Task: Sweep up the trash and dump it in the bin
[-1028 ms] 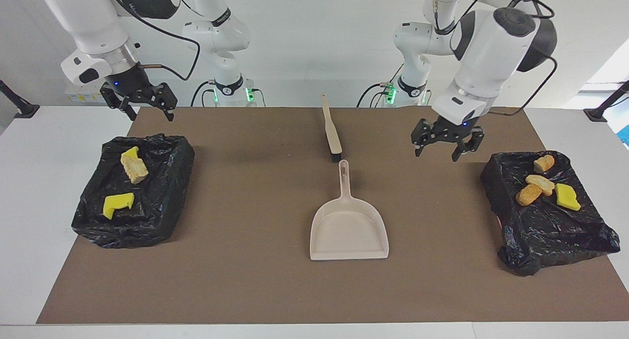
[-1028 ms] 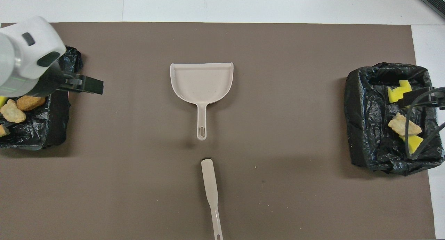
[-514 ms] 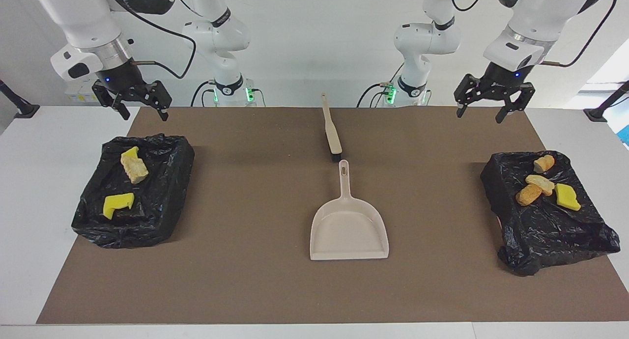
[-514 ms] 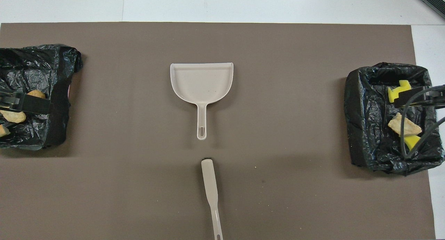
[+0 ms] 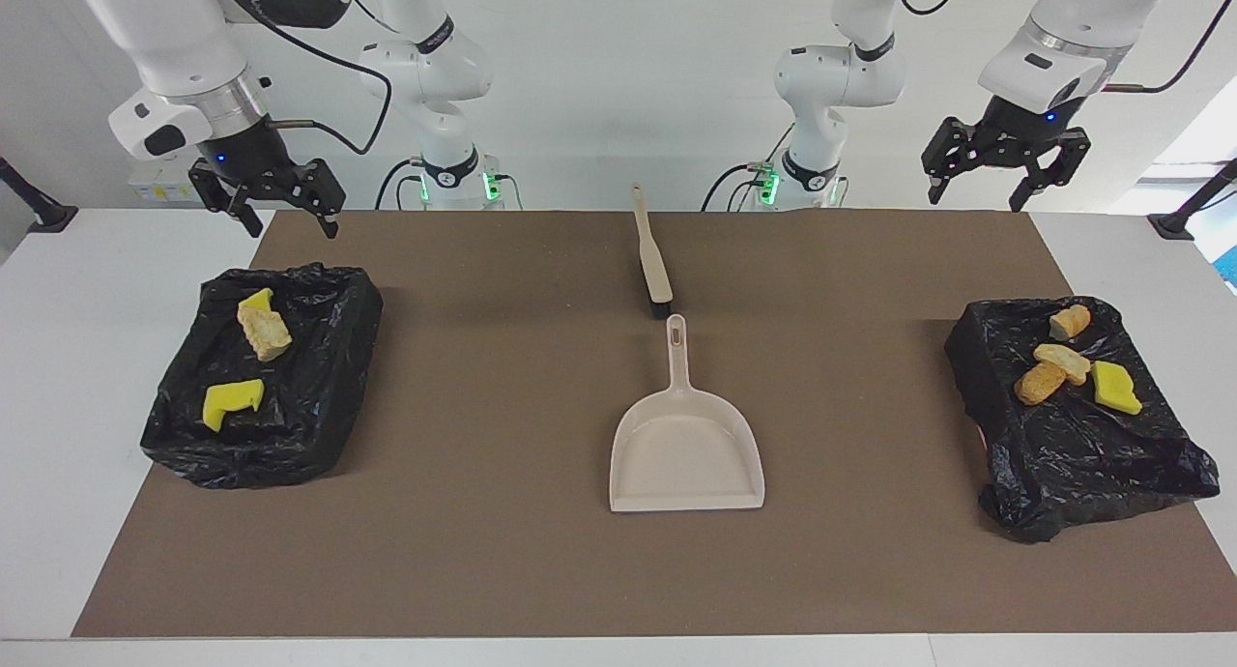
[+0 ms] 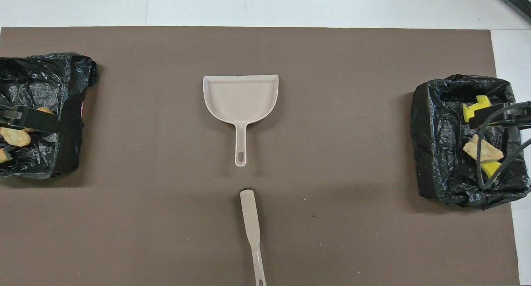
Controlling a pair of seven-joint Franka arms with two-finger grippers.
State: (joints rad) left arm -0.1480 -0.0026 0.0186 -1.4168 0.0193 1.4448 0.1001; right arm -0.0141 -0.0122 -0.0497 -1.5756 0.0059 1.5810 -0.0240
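The trash lies in two black-lined bins. The bin at the right arm's end holds a yellow sponge chunk, a tan bread piece and a small yellow chunk. The bin at the left arm's end holds three tan-orange pieces and a yellow sponge. My left gripper is open and empty, raised high near its bin. My right gripper is open and empty, raised high near its bin.
A beige dustpan lies mid-mat with its handle toward the robots; it also shows in the overhead view. A beige hand brush lies just nearer to the robots, in line with the handle. A brown mat covers the table.
My left gripper has risen and moved outward a little, away from the dustpan, still high near its bin. My right gripper has barely shifted.
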